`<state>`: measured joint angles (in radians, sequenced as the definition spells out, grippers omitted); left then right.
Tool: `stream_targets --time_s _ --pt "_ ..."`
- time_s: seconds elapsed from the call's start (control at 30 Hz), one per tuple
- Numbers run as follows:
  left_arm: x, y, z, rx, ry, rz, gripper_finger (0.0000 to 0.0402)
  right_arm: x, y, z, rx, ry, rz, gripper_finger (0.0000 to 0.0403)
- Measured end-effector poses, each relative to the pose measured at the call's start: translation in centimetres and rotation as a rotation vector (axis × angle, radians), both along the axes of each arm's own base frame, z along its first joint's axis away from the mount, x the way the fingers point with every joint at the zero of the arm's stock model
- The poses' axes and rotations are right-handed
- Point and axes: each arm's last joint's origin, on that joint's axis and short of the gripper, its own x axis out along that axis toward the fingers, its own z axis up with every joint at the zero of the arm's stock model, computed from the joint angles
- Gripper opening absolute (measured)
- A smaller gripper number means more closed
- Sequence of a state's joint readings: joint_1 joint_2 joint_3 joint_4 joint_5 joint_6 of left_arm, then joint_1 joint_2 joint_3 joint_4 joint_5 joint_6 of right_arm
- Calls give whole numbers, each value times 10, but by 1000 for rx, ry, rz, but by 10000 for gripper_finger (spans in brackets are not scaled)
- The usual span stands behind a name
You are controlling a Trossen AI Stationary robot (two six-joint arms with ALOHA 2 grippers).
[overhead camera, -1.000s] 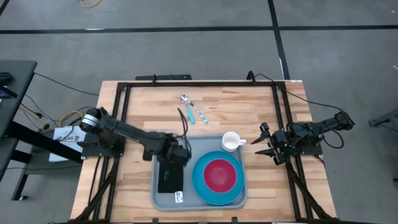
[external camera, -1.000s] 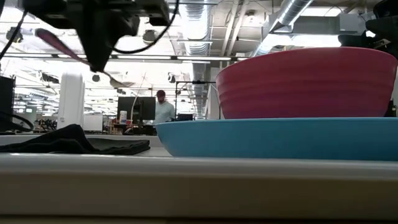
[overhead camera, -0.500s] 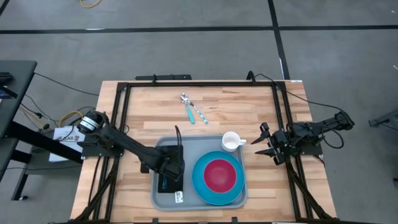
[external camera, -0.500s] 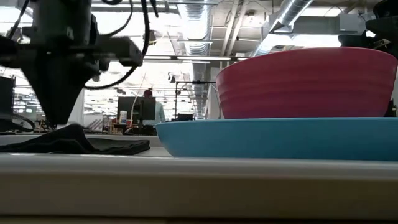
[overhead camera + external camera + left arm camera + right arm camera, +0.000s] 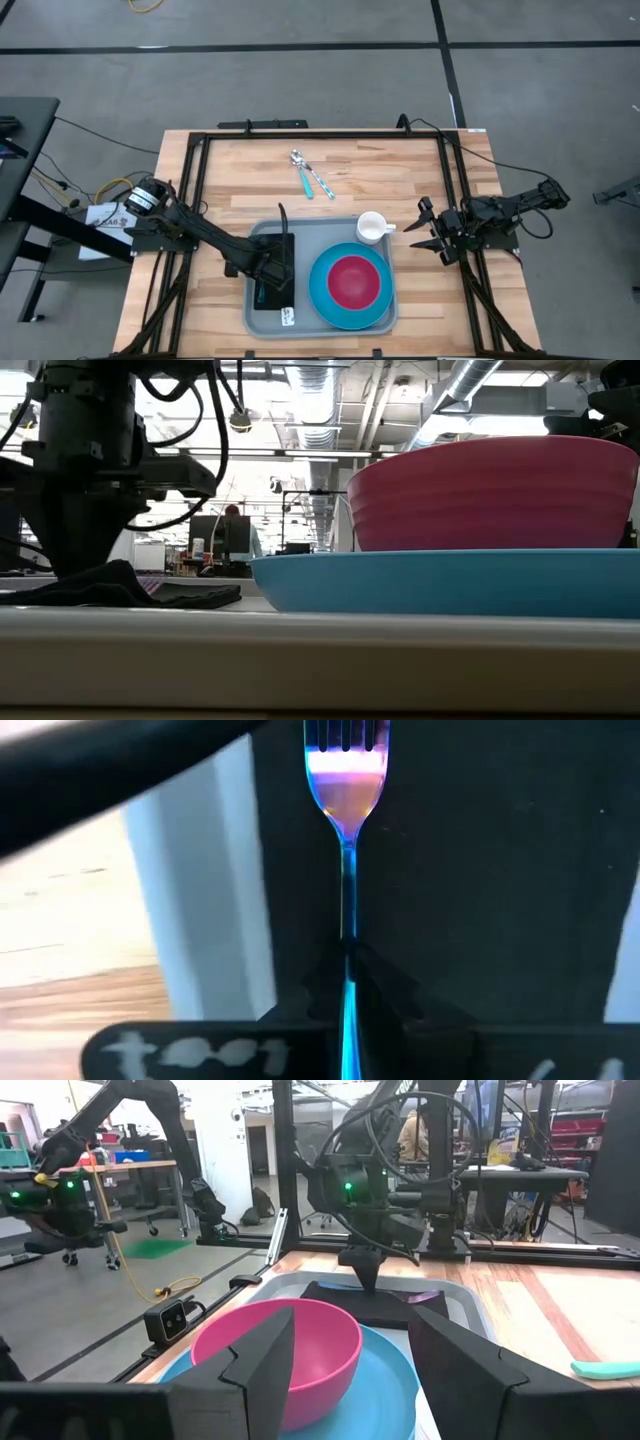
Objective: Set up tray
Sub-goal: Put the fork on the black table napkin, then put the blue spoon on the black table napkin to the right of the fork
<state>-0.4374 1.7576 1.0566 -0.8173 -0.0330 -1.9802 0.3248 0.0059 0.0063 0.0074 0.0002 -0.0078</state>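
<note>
The grey-blue tray (image 5: 318, 228) lies at the table's near middle. On its left half lies a black napkin (image 5: 282, 298). My left gripper (image 5: 272, 268) stands low over that napkin, pointing down and shut on a fork (image 5: 346, 790) with a shiny blue-violet handle. The fork's tines (image 5: 345, 732) are over the napkin (image 5: 480, 870). Whether the fork touches the cloth, I cannot tell. My right gripper (image 5: 428, 232) waits open at the table's right edge, holding nothing. My left gripper pinches the fork's handle (image 5: 347, 945) between its two fingers, some way behind the neck. The fingers come from above, pointing down, and lie across the handle. The fork lies about level, close over the napkin, its tines sticking out past the fingers.
A blue plate (image 5: 322, 290) with a pink bowl (image 5: 352, 280) fills the tray's right half. A white cup (image 5: 372, 227) stands at the tray's far right corner. A spoon and a teal-handled utensil (image 5: 310, 175) lie on the wood farther back. A person shows far off (image 5: 237, 525).
My left gripper has come down and toward the table's near edge, staying shut on the fork. The fork, carried high and slanting a second ago, is now low over the black napkin.
</note>
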Motion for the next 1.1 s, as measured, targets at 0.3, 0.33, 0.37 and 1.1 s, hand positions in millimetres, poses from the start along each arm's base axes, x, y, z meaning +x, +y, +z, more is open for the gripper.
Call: stream_targets --time_s 0.3,0.33,0.37,1.1 --pt "-1 1 -4 5 -6 -6 18 0 0 0 0 0 1 188" --pt "-1 1 -4 5 -5 -6 23 0 0 0 0 0 1 188" --pt "-1 1 -4 6 -5 -6 28 0 0 0 0 0 0 188" --pt "8 2 41 91 68 -37 71 0 0 0 0 0 0 188"
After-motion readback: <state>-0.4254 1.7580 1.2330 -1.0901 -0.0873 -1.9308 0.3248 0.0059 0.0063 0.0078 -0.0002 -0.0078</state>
